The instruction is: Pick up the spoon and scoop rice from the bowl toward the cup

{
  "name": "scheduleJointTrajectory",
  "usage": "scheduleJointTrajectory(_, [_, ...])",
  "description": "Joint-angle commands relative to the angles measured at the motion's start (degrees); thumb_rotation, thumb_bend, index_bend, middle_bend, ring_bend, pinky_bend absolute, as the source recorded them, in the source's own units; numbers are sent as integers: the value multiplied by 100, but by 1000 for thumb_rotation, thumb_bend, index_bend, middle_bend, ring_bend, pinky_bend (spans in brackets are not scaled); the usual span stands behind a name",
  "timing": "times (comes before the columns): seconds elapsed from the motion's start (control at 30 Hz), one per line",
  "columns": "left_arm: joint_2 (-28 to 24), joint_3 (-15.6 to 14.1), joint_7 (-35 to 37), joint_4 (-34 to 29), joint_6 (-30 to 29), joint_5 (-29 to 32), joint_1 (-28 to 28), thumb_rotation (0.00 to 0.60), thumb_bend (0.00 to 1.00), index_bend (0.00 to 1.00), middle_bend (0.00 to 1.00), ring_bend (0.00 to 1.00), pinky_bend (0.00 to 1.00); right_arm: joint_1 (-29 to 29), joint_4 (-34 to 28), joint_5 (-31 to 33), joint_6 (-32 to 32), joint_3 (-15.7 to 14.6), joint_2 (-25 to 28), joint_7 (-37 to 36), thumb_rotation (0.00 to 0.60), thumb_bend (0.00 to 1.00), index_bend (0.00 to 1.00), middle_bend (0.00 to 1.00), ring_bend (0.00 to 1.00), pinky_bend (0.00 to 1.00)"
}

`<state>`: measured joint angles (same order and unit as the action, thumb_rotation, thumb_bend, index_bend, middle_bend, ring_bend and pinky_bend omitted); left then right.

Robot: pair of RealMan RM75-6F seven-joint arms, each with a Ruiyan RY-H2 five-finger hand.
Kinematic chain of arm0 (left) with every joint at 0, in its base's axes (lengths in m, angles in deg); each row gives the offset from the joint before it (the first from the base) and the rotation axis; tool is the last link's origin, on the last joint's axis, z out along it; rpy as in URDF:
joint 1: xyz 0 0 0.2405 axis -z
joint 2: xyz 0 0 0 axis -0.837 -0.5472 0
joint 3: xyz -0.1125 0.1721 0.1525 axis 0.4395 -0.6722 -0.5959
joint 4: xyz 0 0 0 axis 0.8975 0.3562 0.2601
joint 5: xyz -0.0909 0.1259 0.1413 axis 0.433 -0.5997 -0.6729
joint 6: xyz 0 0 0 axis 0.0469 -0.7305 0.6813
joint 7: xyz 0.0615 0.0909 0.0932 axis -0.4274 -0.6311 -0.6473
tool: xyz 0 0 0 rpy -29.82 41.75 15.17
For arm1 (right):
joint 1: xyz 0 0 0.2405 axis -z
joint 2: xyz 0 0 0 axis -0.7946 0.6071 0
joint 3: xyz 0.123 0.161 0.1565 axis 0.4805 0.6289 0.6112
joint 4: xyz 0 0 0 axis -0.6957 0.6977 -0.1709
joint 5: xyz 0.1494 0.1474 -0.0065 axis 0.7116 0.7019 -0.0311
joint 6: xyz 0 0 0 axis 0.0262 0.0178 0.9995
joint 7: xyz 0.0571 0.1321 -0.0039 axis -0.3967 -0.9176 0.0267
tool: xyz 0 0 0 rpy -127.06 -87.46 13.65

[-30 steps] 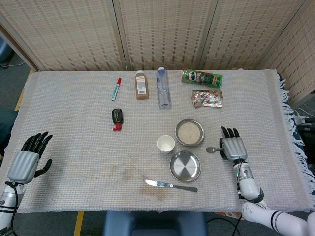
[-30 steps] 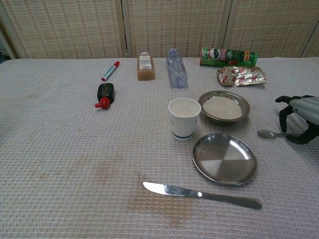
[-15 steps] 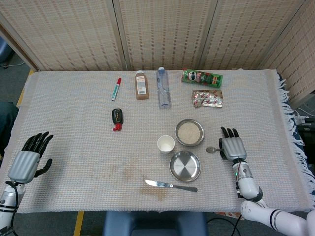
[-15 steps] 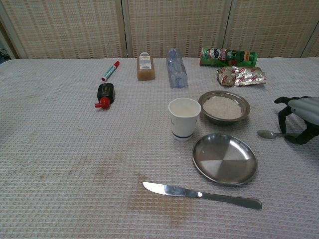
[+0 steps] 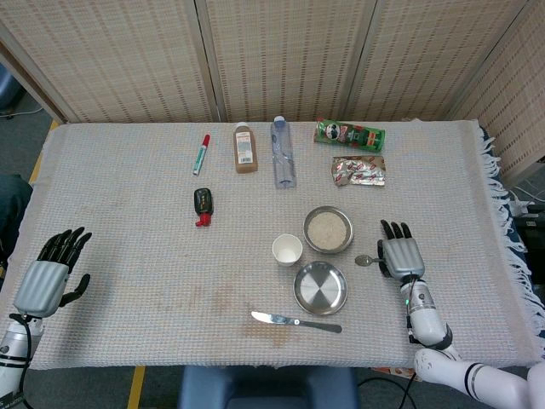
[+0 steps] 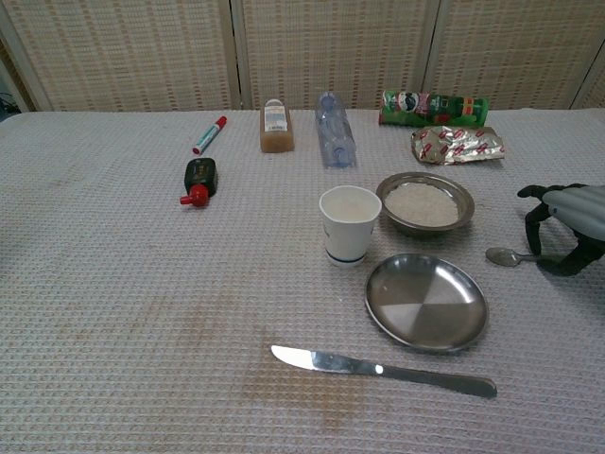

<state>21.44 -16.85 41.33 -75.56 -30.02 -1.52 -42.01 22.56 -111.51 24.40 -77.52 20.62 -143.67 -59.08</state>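
The metal spoon [image 5: 364,260] lies on the cloth right of the rice bowl [image 5: 328,228], its scoop end [image 6: 501,255] pointing left. My right hand [image 5: 400,254] sits over the spoon's handle, fingers arched down to the cloth on both sides of it [image 6: 558,232]. The handle is hidden beneath the hand, so a grip cannot be confirmed. The white paper cup [image 6: 349,223] stands just left of the bowl [image 6: 425,201], which holds rice. My left hand [image 5: 47,274] rests far away at the table's left front, fingers spread and empty.
An empty steel plate [image 6: 425,301] sits in front of the bowl and a table knife [image 6: 378,369] lies nearer still. At the back lie a marker [image 5: 201,153], two bottles [image 5: 245,146], a chips can [image 5: 349,134] and a foil packet [image 5: 358,170]. A small black bottle [image 5: 203,204] lies mid-left.
My right hand has edged slightly left over the spoon's handle, and the spoon has shifted a little left with it. The left hand has not moved.
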Motion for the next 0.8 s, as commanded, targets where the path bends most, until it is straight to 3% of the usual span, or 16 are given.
scheduleJointTrajectory(0.03, [-4,15,-16,16,44,18,25,600,426,0,0,0,99,-8,8,18,10,-2,-12,-4,600,309,543,16,0,0])
scheduleJointTrajectory(0.17, [-13,10,-13,-2,38,10,29,600,425,0,0,0,99,-13,-7,13,-18,-11,-22,-17,600,311,562,40,0,0])
scheduleJointTrajectory(0.27, [-12,25,-16,-14,40,15,44,600,425,0,0,0,99,-7,-10,-60,-92,-23,-29,-40,600,314,599,162,7,0])
scheduleJointTrajectory(0.33, [-6,25,-8,-7,61,43,39,600,426,0,0,0,99,-6,-1,-93,-124,-40,-41,-27,600,317,626,292,69,0])
scheduleJointTrajectory(0.43, [19,34,35,20,71,43,57,600,425,0,0,0,99,-6,-6,-78,-146,-58,-57,32,600,320,661,388,152,0])
scheduleJointTrajectory(0.8, [-4,90,-10,-84,191,143,120,600,425,0,0,0,99,7,-95,-214,-337,-37,-46,-10,600,325,724,492,252,0])
